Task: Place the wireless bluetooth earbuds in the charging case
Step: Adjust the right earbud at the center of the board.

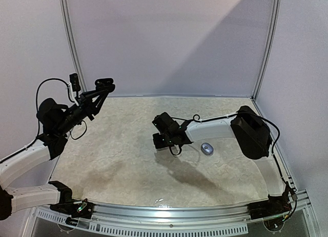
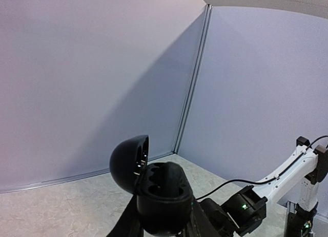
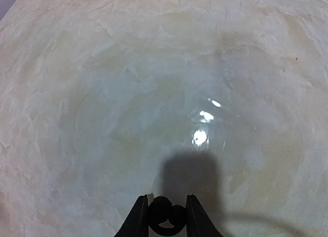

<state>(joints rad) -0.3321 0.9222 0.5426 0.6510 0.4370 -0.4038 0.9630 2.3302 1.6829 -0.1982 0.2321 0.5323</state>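
Overhead view: my left gripper (image 1: 104,85) is raised high over the far-left part of the table (image 1: 118,160), out toward the back wall (image 1: 169,42). From this view I cannot make out what it is carrying. My right arm is reaching in from the right side, with my right gripper (image 1: 160,139) hanging over the middle of the table and pointing downward. A small grey case (image 1: 207,148) is lying on the table just under the right forearm, apart from both grippers. A dark shadow is falling on the surface below the right arm.

Left wrist view: I am gripping a black charging case (image 2: 161,196) in my left gripper (image 2: 164,229), fingers pressed in narrow against its lower body. The case is sitting upright with its lid (image 2: 129,163) hinged open and tipped back to the left. The recesses inside are showing at the top of the body; whether they are filled I cannot tell. My right arm is showing at lower right, well apart.

Right wrist view: my right gripper (image 3: 164,216) is looking straight down at the pale marbled table (image 3: 128,93). The two fingers (image 3: 137,219) are standing narrow, pinching a glossy black earbud (image 3: 166,214) between their tips. The earbud is being held above the surface, its shadow falling on the table just beyond it. Bright glints are reflecting off the tabletop.
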